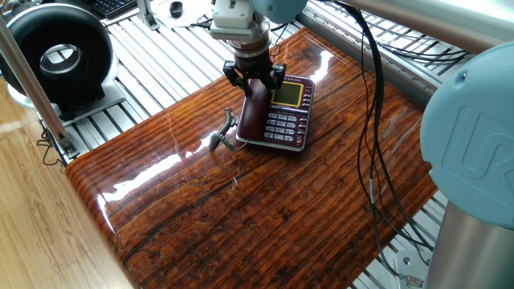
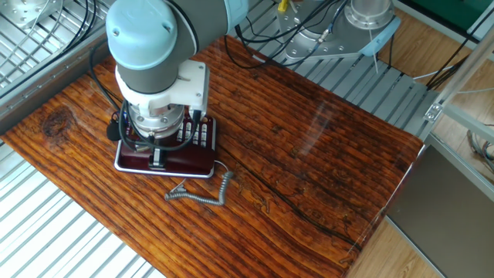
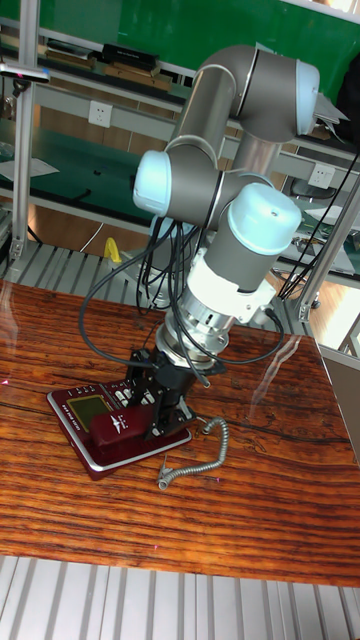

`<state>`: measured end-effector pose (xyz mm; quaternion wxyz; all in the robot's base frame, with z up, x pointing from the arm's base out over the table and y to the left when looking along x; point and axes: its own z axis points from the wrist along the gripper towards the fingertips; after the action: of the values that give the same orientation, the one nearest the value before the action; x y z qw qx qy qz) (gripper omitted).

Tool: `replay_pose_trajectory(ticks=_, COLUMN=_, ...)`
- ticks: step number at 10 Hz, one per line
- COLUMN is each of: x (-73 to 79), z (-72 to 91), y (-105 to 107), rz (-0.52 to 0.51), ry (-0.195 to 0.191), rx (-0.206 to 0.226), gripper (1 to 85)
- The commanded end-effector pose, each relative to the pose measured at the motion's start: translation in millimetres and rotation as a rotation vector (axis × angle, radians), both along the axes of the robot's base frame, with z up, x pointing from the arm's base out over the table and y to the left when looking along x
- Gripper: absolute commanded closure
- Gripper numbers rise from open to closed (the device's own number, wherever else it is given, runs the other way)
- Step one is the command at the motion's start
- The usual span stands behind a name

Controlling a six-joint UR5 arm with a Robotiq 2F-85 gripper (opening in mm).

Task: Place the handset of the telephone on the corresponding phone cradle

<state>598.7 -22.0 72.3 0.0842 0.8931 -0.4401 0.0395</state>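
Note:
The dark maroon telephone (image 1: 283, 114) sits on the wooden table, its yellow-green screen and grey keypad facing up. The handset (image 1: 253, 115) lies along the phone's left side, over the phone cradle, which it hides. My gripper (image 1: 254, 78) hangs over the handset's far end, open, with a finger on either side of it. From the other side the wrist covers most of the telephone (image 2: 166, 161) and the gripper (image 2: 154, 147). In the tall view the gripper (image 3: 160, 398) stands at the right part of the handset (image 3: 122, 428). The grey coiled cord (image 2: 202, 194) trails onto the table.
The table edge (image 1: 88, 193) drops to slatted metal framing. A black round device (image 1: 58, 54) stands at the far left beyond the table. Black cables (image 1: 371, 152) hang from the arm over the table's right side.

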Motion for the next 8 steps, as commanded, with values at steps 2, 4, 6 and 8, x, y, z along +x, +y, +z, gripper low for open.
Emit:
replay_pose_trajectory(ticks=2, x=2.2, z=-2.3, y=2.0, rz=0.012, ry=-0.007, rx=0.013, gripper=84.7)
replay_pose_trajectory(ticks=4, x=2.9, z=-7.9, y=5.8, rz=0.024, ry=-0.010, rx=0.039, gripper=84.7)
replay_pose_trajectory(ticks=6, x=1.2, z=-8.7, y=5.1, rz=0.024, ry=-0.004, rx=0.038, gripper=84.7)
replay_pose_trajectory(ticks=8, x=-0.4, z=-7.9, y=1.1, rz=0.023, ry=0.002, rx=0.023, gripper=84.7)
